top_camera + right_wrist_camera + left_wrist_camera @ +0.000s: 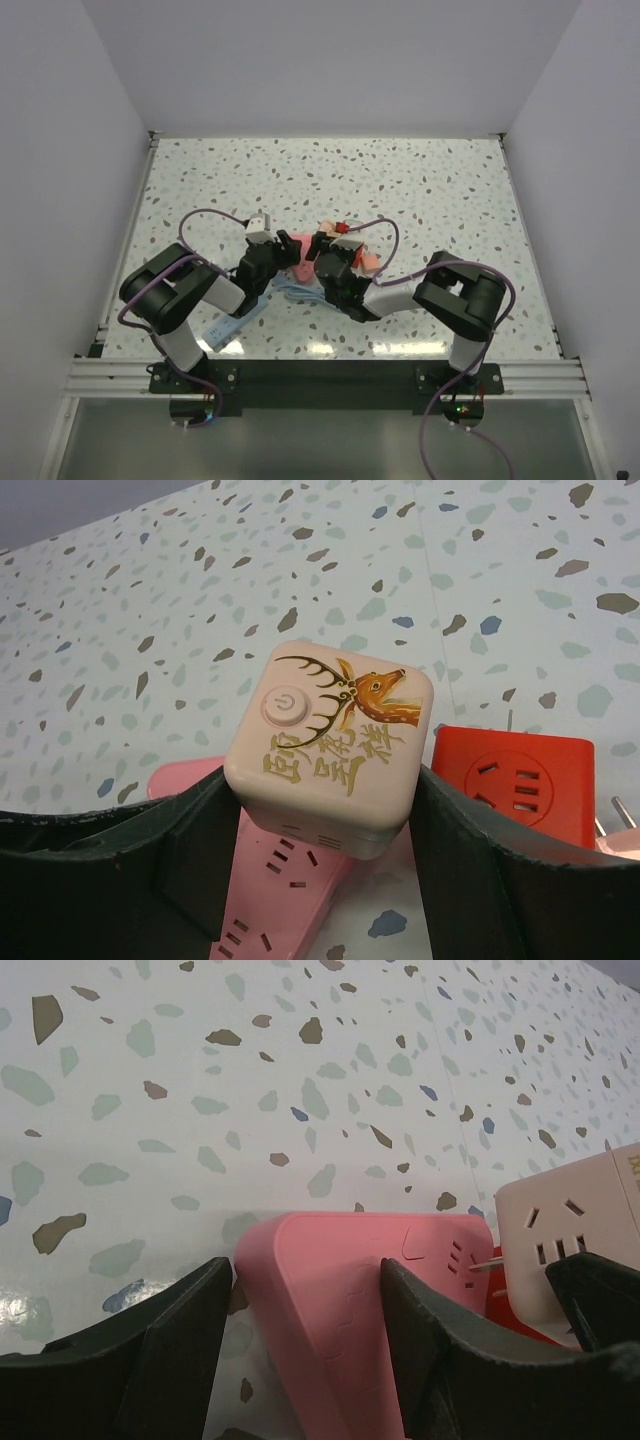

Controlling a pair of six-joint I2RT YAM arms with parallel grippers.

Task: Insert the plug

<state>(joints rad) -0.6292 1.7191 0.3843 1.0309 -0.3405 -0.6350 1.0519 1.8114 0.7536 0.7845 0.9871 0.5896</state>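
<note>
The plug (335, 740) is a pale salmon cube with a gold deer print and a power button. My right gripper (322, 800) is shut on its two sides and holds it above the flat pink triangle socket block (270, 900). In the left wrist view the plug (575, 1225) sits at the right, its metal prongs pointing at the slots of the pink triangle (340, 1290). My left gripper (305, 1290) is part open around the pink triangle, which sits loosely between its fingers. In the top view the left gripper (272, 258) and the right gripper (330, 258) meet at the pink triangle (300, 250).
A larger bright red cube socket (520, 785) stands just right of the plug. A pale blue cable (295, 292) and a light strip (232, 325) lie near the left arm. The speckled table (400, 180) has white walls on three sides.
</note>
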